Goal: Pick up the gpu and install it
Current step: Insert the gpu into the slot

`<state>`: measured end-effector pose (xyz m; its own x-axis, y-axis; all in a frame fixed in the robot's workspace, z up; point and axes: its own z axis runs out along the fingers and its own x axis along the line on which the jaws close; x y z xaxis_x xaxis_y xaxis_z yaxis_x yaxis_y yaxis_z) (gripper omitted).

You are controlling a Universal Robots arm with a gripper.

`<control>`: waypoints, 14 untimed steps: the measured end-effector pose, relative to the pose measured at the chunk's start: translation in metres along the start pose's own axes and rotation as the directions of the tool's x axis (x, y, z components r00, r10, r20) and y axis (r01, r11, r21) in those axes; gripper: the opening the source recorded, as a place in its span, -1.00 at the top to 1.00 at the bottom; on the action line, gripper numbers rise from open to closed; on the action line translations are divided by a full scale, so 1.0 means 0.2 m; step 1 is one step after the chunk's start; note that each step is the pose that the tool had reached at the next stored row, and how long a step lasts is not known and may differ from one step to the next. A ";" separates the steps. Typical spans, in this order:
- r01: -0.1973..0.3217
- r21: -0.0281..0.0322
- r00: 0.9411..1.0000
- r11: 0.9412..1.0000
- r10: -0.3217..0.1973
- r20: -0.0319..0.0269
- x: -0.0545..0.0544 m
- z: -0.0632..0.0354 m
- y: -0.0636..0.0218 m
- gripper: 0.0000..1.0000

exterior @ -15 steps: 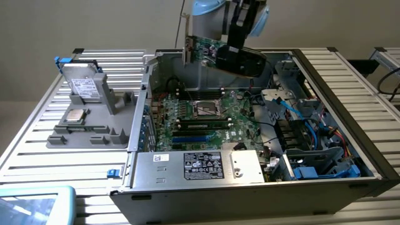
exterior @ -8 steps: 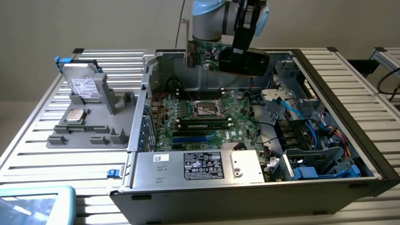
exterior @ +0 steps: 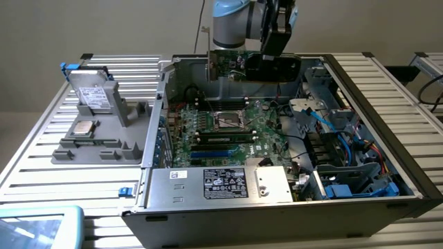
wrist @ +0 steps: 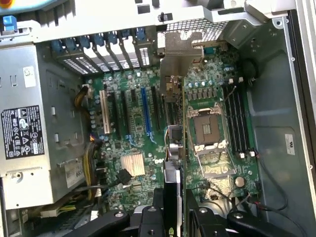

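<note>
Our gripper (exterior: 271,66), partly closed, clamps the gpu (exterior: 229,62) above the far motherboard (exterior: 229,129); unseated, it needs aligning with the blue slot (wrist: 145,111).

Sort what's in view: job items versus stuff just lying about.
Job: gpu, held in the gripper; open computer case; motherboard.
Lying about: grey drive; grey tray; silver chip on that tray.

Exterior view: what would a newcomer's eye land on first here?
The open computer case in the middle of the slatted table, its green motherboard laid bare. Above its far side, the gripper holds the gpu in the air. A grey holder sits at the exterior view's left.
</note>
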<state>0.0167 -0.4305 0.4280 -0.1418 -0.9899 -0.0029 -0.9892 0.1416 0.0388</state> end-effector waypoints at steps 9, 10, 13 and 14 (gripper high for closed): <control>0.024 0.005 1.000 1.000 -0.024 -0.006 0.00 0.004 0.006 0.46; 0.030 0.006 1.000 1.000 -0.030 -0.010 0.00 0.007 0.006 0.46; 0.048 0.008 0.999 0.999 -0.048 -0.020 -0.01 0.017 0.009 0.46; 0.055 0.009 0.998 0.998 -0.055 -0.025 -0.01 0.020 0.010 0.46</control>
<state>0.0150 -0.4275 0.4240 -0.0865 -0.9961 0.0201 -0.9958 0.0870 0.0296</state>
